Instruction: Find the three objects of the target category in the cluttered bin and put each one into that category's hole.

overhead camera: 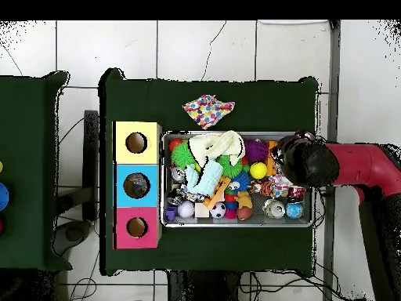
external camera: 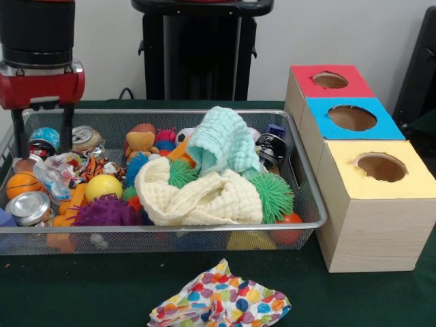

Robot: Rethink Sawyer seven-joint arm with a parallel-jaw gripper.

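Observation:
The wire mesh bin point(external camera: 170, 227) is full of clutter: a mint cloth point(external camera: 221, 139), a cream cloth point(external camera: 197, 194), a green spiky ball point(external camera: 274, 194), a purple spiky ball point(external camera: 102, 211), a yellow ball point(external camera: 103, 185), a small basketball point(external camera: 22, 184), two cans point(external camera: 30, 208) and a teddy bear point(external camera: 141, 142). My gripper point(external camera: 44, 151) hangs open and empty over the bin's left end, its fingers in front of a blue ball point(external camera: 45, 136). In the overhead view the arm's head point(overhead camera: 304, 162) covers the bin's point(overhead camera: 235, 225) right end.
Three wooden boxes with round holes stand beside the bin: red top point(external camera: 347, 87), blue top point(external camera: 381, 126), yellow top point(external camera: 409, 180). They also show in the overhead view point(overhead camera: 137, 186). A polka-dot cloth point(external camera: 218, 303) lies on the green table in front of the bin.

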